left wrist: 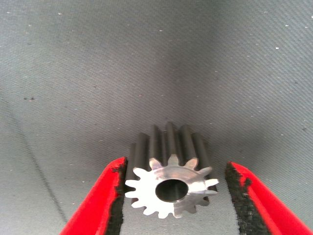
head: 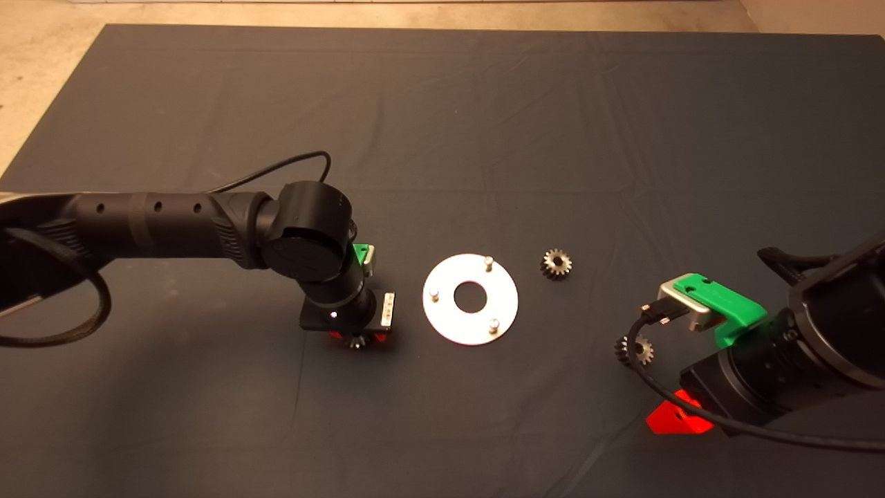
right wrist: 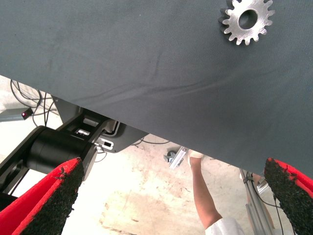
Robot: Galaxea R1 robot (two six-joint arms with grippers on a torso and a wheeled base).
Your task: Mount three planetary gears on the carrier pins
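Three pins [head: 489, 261] stand bare on the disc [head: 470, 328]. The left tool [left wrist: 171, 196] is spread around one gear [left wrist: 171, 188], maybe touching. The right tool [right wrist: 171, 196] waits, spread wide.

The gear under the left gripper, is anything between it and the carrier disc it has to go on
Nothing visible. The gear lies on the mat between the open left gripper's fingers, not yet clamped. Only bare mat separates it from the carrier disc, and all three pins are free. The right gripper waits well off to the other side.
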